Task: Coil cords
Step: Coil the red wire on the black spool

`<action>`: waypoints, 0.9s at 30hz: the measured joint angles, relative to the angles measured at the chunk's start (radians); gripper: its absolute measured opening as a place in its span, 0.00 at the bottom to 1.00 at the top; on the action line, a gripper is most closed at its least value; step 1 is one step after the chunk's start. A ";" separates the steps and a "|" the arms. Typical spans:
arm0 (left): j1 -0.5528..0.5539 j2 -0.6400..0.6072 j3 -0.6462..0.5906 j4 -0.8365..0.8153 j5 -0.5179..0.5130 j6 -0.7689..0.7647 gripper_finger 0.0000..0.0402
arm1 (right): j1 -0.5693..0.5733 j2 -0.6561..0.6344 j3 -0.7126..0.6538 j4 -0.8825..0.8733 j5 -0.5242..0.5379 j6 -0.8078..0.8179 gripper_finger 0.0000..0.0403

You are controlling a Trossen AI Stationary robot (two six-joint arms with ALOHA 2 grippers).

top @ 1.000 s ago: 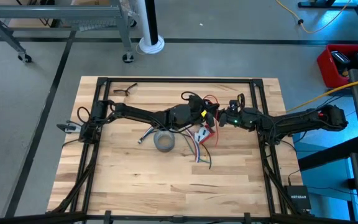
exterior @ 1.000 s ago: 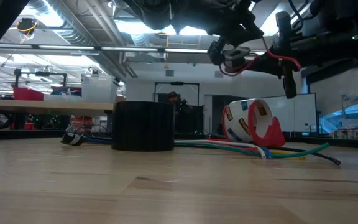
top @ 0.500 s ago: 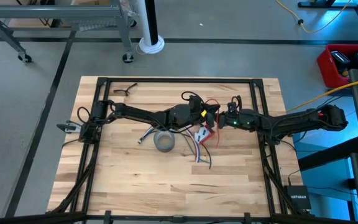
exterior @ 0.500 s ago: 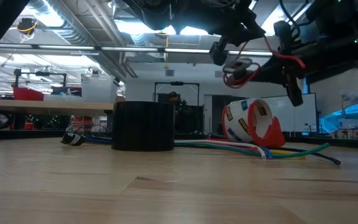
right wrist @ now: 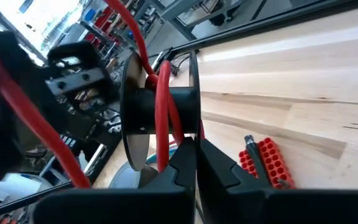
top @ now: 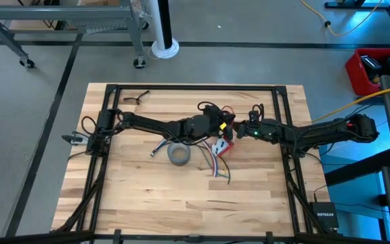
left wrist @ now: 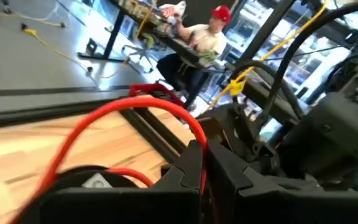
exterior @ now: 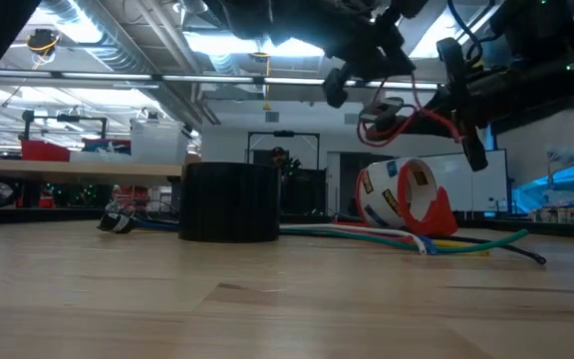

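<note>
Above the table's middle, both pinched-shut grippers, left (top: 226, 123) and right (top: 244, 130), hold the red wire (exterior: 422, 115) on its small spool (right wrist: 160, 115), only partly wound, loops still loose.

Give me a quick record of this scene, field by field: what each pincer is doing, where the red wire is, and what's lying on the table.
Left pincer: shut on the thin red wire, raised above mid-table
Right pincer: shut on the same wire, close beside the left one
Small black spool: red wire looped round its core
Wire state: held in the air, hanging in loops
On table: grey tape roll, red-and-white tape dispenser, bundle of coloured cables
Surface: wooden table
</note>
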 joint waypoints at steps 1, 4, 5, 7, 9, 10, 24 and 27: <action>-0.002 -0.014 0.000 -0.021 -0.004 0.005 0.00 | 0.000 0.000 0.000 0.000 0.003 0.000 0.01; -0.004 -0.056 0.001 -0.103 -0.008 -0.008 0.00 | 0.000 0.000 0.000 -0.001 0.004 -0.001 0.01; -0.004 -0.066 0.001 -0.138 -0.008 -0.015 0.00 | 0.000 0.000 0.000 -0.003 0.004 -0.001 0.01; -0.004 -0.077 0.001 -0.185 -0.008 -0.020 0.00 | 0.000 0.000 0.000 -0.004 0.004 -0.001 0.01; -0.004 -0.081 0.000 -0.230 -0.008 -0.034 0.00 | 0.000 0.000 0.000 -0.005 0.004 -0.001 0.01; -0.004 -0.081 0.000 -0.244 -0.008 -0.047 0.00 | 0.000 0.000 0.000 -0.004 0.004 -0.001 0.01; -0.015 -0.082 0.000 -0.297 -0.025 -0.071 0.00 | 0.000 0.000 0.000 0.003 0.002 -0.002 0.01; -0.004 -0.084 0.000 -0.279 -0.027 -0.073 0.00 | 0.000 0.000 0.000 0.001 -0.005 -0.002 0.01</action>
